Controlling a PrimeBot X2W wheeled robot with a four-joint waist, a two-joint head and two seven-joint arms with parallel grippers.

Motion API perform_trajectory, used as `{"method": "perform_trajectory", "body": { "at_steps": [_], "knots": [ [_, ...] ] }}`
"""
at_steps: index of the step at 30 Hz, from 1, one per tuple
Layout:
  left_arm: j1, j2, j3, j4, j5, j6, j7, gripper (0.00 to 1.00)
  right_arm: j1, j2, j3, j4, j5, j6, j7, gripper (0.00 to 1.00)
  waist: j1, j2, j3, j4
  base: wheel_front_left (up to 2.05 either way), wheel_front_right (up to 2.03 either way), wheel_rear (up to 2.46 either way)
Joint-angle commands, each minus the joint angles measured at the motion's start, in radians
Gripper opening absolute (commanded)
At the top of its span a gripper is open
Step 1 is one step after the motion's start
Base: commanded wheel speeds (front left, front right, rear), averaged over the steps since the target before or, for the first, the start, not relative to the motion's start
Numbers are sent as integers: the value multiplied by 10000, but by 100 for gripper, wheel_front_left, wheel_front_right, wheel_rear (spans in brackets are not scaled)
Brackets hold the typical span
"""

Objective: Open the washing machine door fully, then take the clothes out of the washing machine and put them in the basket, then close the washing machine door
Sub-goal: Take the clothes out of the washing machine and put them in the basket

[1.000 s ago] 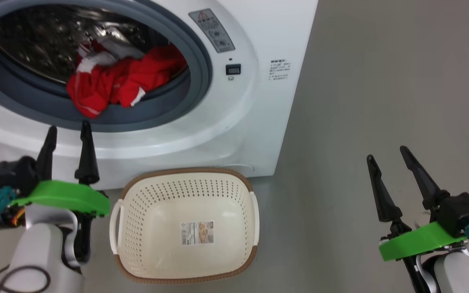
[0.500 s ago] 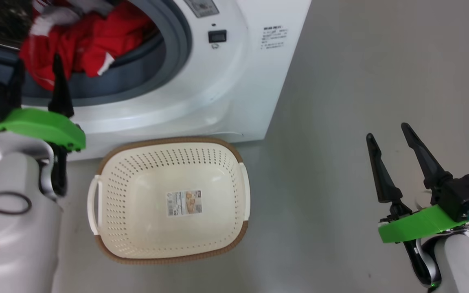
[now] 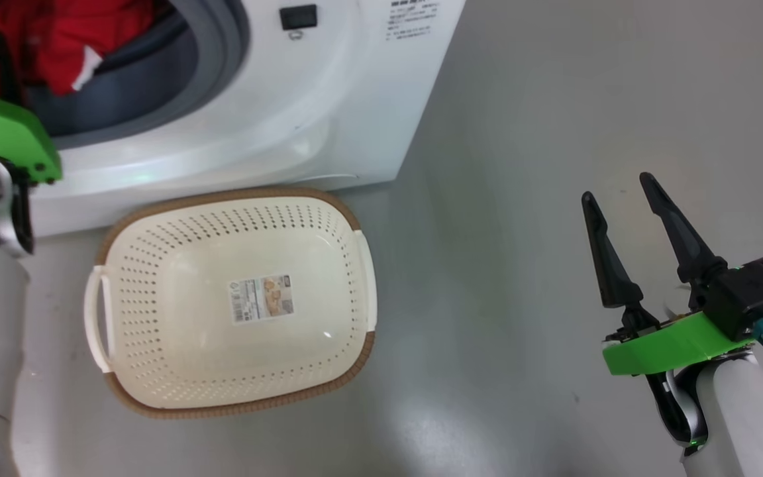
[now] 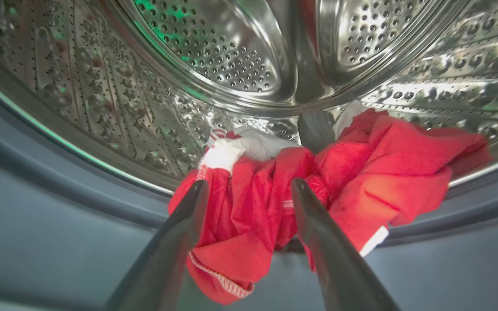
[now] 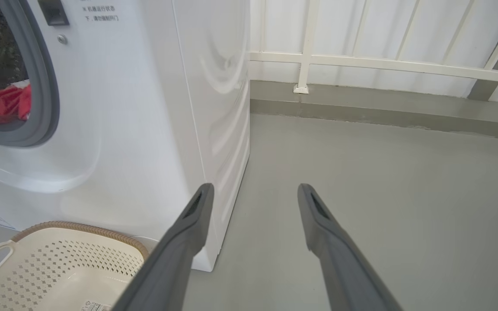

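Observation:
The white washing machine (image 3: 328, 99) stands open, and its door is out of view. Red clothes (image 4: 361, 172) with white trim lie at the front of the steel drum (image 4: 214, 52), spilling over the grey gasket (image 4: 37, 216). My left gripper (image 4: 249, 188) is open at the drum mouth, its fingers on either side of a red fold without closing on it. Its green wrist mount (image 3: 4, 129) shows by the opening. The empty cream basket (image 3: 222, 193) sits on the floor before the machine. My right gripper (image 3: 616, 189) hangs open over bare floor, right of the basket.
Grey floor (image 3: 554, 99) stretches right of the machine. In the right wrist view a white railing (image 5: 361, 65) and a low grey kerb (image 5: 383, 103) close off the far side. The machine's side panel (image 5: 214, 108) is just left of the right gripper (image 5: 255, 188).
The head view has swung, sliding machine and basket up and left. My left gripper has reached forward from below the opening to the clothes. The right gripper has moved lower.

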Motion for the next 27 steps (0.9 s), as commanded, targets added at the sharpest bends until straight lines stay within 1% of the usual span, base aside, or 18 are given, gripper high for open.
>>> {"method": "perform_trajectory", "body": {
  "at_steps": [1,5,8,12,17,18,19,20,27],
  "knots": [
    [-309,688,19,49,227,213,171,100,-106,18,233,-283,1,63,-63,100,0,0,323,-217,0,0,0],
    [-818,1032,-353,670,643,550,778,100,-179,74,267,-305,30,63,-63,100,0,0,580,-306,0,0,0],
    [-1076,1189,-551,1005,827,707,1143,100,-235,117,301,-304,49,63,-63,100,0,0,708,-355,0,0,0],
    [-1316,1473,-767,1343,1001,751,1564,100,-360,180,380,-257,75,63,-63,100,0,0,870,-448,0,0,0],
    [-1502,1755,-1085,1599,1231,704,1992,100,-527,268,476,-184,107,63,-63,100,0,0,1006,-552,0,0,0],
    [-1524,1782,-1133,1631,1254,680,2049,44,-551,279,495,-168,121,63,-63,100,0,0,1024,-567,0,0,0],
    [-1544,1801,-1161,1653,1256,655,2072,6,-571,288,509,-157,134,63,-63,100,0,0,1040,-579,0,0,0],
    [-1559,1812,-1182,1666,1251,631,2057,0,-586,295,521,-145,143,63,-63,100,0,0,1050,-587,0,0,0],
    [-1531,1761,-1045,1536,950,621,1184,0,-579,319,456,-53,176,63,-63,100,0,0,1029,-561,0,0,0]
  ]
}}
